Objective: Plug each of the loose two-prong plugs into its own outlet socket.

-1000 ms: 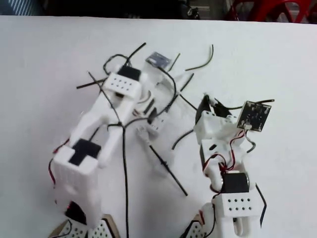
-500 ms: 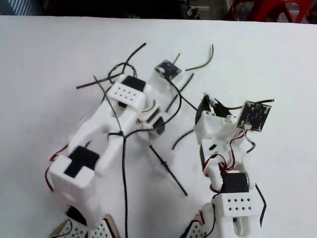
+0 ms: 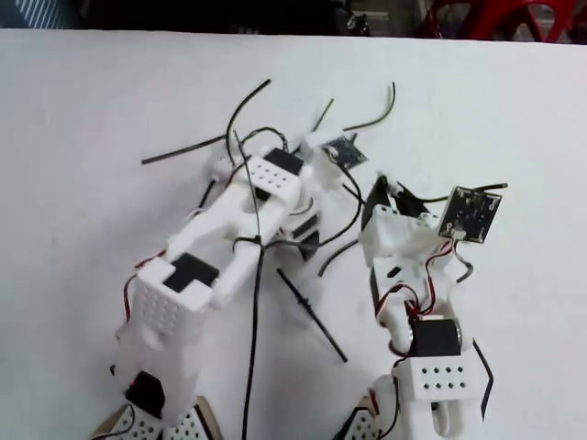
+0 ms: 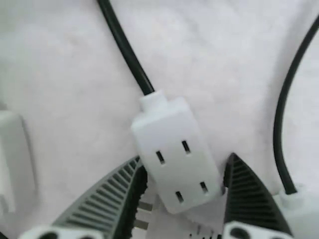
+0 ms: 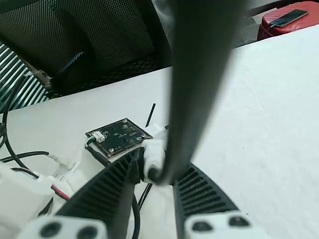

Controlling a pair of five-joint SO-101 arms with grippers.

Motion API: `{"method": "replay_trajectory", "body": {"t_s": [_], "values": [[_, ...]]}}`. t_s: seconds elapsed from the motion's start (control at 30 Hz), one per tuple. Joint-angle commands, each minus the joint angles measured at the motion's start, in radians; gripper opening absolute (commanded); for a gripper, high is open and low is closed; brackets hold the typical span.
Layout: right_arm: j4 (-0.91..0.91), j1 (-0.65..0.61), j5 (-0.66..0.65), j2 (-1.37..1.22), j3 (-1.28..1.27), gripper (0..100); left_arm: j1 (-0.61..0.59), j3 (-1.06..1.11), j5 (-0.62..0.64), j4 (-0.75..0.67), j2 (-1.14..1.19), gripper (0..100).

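Left wrist: socket (image 4: 174, 159) (seemingly) within hand (image 4: 185, 168)

The outlet socket (image 4: 172, 149) was laid on the table (image 4: 60, 59) between the fingers (image 4: 109, 194) of the left gripper (image 4: 186, 164); the plug (image 5: 152, 152) was held in the right gripper (image 5: 158, 167), to its right.

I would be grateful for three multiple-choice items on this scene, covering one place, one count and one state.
1. Where is the socket? A between the fingers of the left gripper; B on a chair; C on the floor.
2. How many slots show on its face? A two; B four; C six.
3. The right gripper is: A wide open; B shut on a plug; C holding a cup.
Answers: 1 A, a finger flanks each side; 2 B, two pairs show; 3 B, both fingers pinch the white plug.
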State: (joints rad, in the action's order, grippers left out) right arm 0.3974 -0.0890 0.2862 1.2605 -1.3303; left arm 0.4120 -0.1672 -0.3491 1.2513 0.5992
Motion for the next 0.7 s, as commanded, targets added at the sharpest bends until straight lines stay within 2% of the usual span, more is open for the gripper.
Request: {"method": "replay_trajectory", "body": {"t_s": [0.0,0.43,0.67], "values": [[-0.024,-0.001,-0.009,0.018,0.008,1.8,0.002,-0.051,-0.075,0.002,-0.005,24],[-0.024,-0.001,-0.009,0.018,0.006,1.8,0.018,-0.046,-0.388,-0.118,-0.007,24],[-0.024,-0.002,-0.009,0.018,0.006,1.8,0.025,-0.054,-0.397,-0.089,-0.016,24]]}}
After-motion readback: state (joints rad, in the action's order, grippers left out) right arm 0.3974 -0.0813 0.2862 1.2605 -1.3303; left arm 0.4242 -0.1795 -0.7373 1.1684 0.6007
